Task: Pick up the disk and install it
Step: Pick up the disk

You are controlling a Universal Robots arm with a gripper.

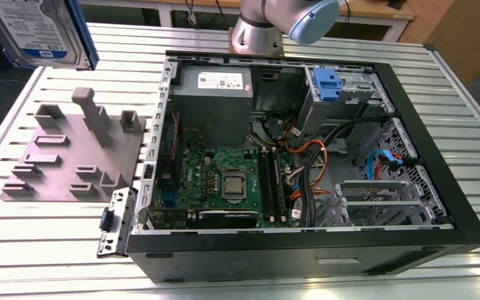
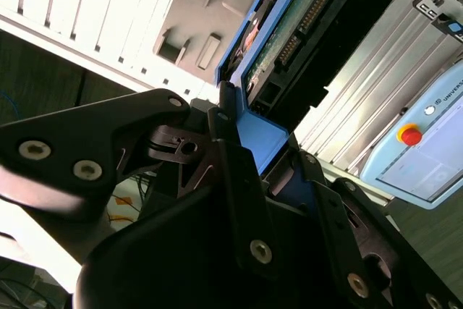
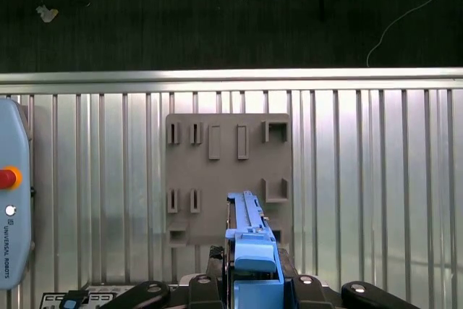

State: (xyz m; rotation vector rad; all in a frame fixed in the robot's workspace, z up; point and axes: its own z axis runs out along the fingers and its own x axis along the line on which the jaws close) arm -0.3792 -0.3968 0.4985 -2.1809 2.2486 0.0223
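The disk (image 1: 44, 31), silver with a white-and-blue label and a blue frame, hangs high in the air at the exterior view's upper left, above the grey fixture plate (image 1: 73, 156). In the second wrist view my gripper (image 2: 260, 142) is shut on the blue end of the disk (image 2: 304, 12), with black fingers (image 2: 231, 164) on either side. The first wrist view looks down the disk's (image 3: 246, 215) thin edge, which rises from my gripper (image 3: 249, 280) over the fixture plate (image 3: 228, 171).
An open black computer case (image 1: 440, 187) lies on the slatted metal table (image 1: 23, 250), to the exterior view's right of the plate. Inside are a grey power supply (image 1: 215, 94), a motherboard (image 1: 223, 181), cables and a drive bay with a blue latch (image 1: 327, 84). A pendant (image 3: 11, 193) lies on the table.
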